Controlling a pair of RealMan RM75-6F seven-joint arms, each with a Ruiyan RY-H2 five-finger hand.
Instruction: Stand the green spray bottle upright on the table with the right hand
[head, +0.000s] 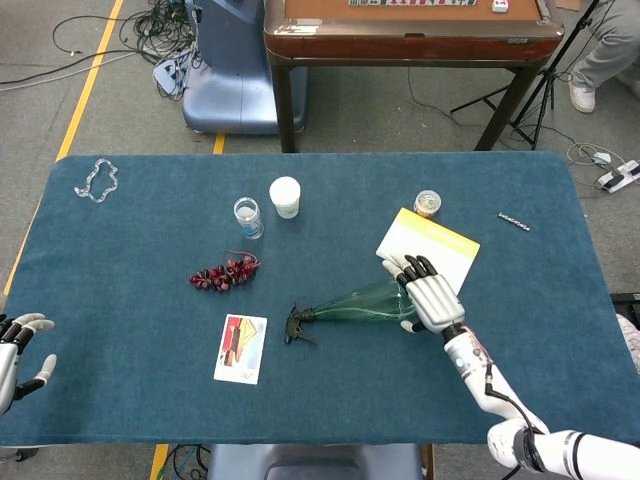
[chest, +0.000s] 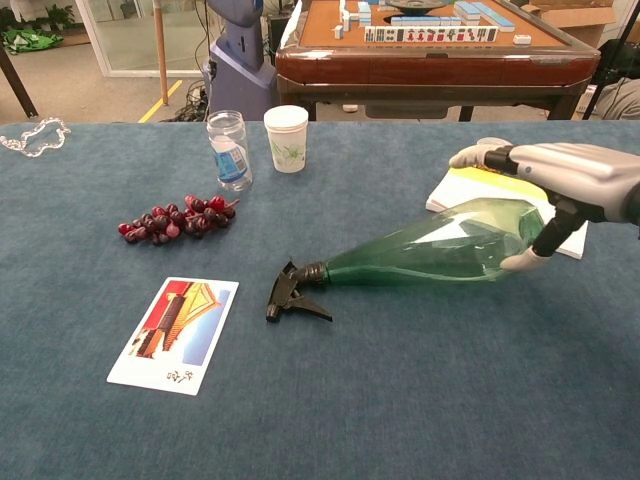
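Head view: your right hand (head: 431, 293) is wrapped around the fat base of the green spray bottle (head: 365, 301), mid-table, right of center. Tilt the bottle so the nozzle comes up.

Chest view: base and black trigger (chest: 292, 297) touching the table (chest: 400, 400), so pivot slowly.

Taking the spray bottle (chest: 440, 250) as landmark: its trigger end touches the table (chest: 400, 400) at its left, its base lies on the table at the right. The picture card (chest: 175, 334) lies left and nearer; the grapes (chest: 175, 218) left and behind; jar (chest: 229, 150) and paper cup (chest: 287, 138) farther behind. The notepad (head: 430, 250) lies behind its base, the small tub (head: 428, 203) beyond that.
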